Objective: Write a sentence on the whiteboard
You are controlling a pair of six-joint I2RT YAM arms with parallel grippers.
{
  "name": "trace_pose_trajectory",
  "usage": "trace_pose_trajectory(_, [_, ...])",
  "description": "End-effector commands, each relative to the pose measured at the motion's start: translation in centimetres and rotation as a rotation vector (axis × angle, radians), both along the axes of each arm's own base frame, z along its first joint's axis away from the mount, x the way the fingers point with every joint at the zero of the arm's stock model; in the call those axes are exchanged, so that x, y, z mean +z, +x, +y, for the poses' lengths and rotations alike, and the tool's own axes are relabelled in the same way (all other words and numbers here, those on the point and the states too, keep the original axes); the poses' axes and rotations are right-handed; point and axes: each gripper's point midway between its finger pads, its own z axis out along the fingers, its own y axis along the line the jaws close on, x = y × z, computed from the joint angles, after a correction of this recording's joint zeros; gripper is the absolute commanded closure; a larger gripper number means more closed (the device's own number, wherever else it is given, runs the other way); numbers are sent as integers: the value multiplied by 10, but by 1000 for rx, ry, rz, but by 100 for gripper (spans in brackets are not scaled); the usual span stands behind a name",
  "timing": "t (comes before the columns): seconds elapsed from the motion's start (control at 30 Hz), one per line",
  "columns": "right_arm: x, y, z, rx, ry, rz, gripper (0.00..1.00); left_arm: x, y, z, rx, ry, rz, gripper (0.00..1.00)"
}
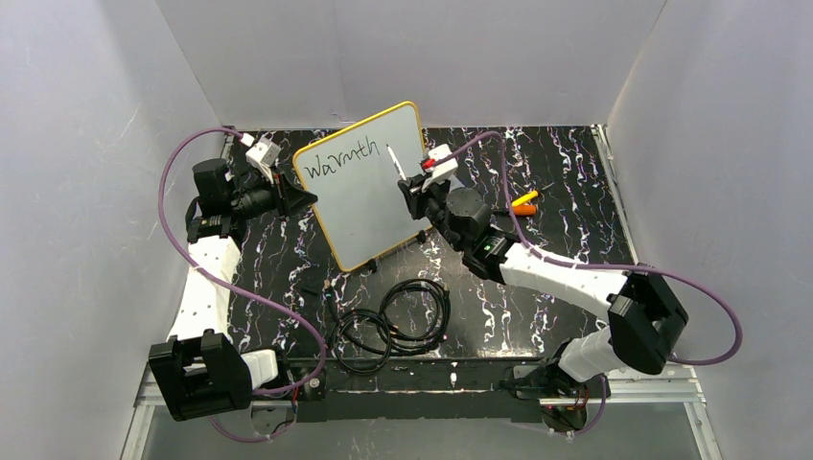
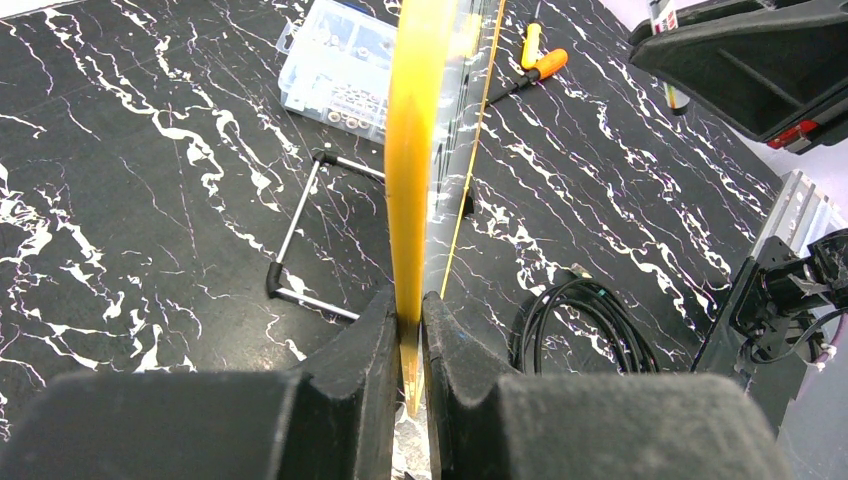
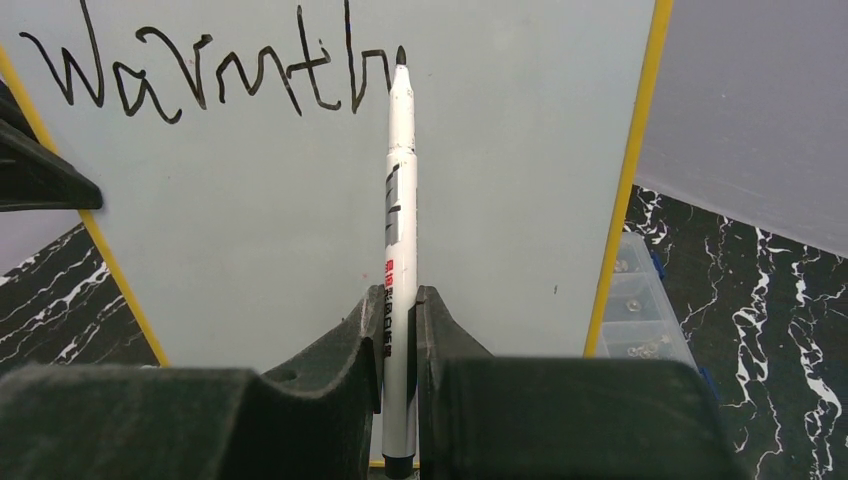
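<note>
While L hand is clamped on whiteboard at its 9 o'clock edge, board stands tilted at desk's 12 o'clock; R hand, at 3 o'clock, grips marker, tip by sentence, reading only "Warmth".

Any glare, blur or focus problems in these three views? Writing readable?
Top view: even light, no glare on the whiteboard, writing readable. Left wrist: the board's yellow edge sits close to the lens and looks soft. Right wrist: marker and letters crisp, dark fingers slightly soft.
</note>
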Motion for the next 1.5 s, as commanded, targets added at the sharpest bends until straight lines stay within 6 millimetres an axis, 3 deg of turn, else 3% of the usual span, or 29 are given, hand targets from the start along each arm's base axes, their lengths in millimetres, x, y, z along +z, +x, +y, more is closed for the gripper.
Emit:
trace_pose_trajectory(0.0, [28, -3, -9, -2, -2, -54, 99, -3, -13, -7, -26, -13, 44, 100])
trace_pose_trajectory(0.17, [32, -3, -11, 34, -37, -54, 99, -3, -14, -7, -25, -14, 44, 100])
trace_pose_trajectory(0.4, [22, 2, -14, 89, -70, -27, 99, -3, -13, -5, -14, -8, 43, 100])
trace_pose_trajectory(0.9, [27, 32, -14, 25, -104, -59, 99, -5, -13, -5, -14, -10, 52, 100])
trace_pose_trajectory(1.47, [13, 60, -19, -41, -124, -19, 99, -5, -13, -6, -17, -11, 50, 100])
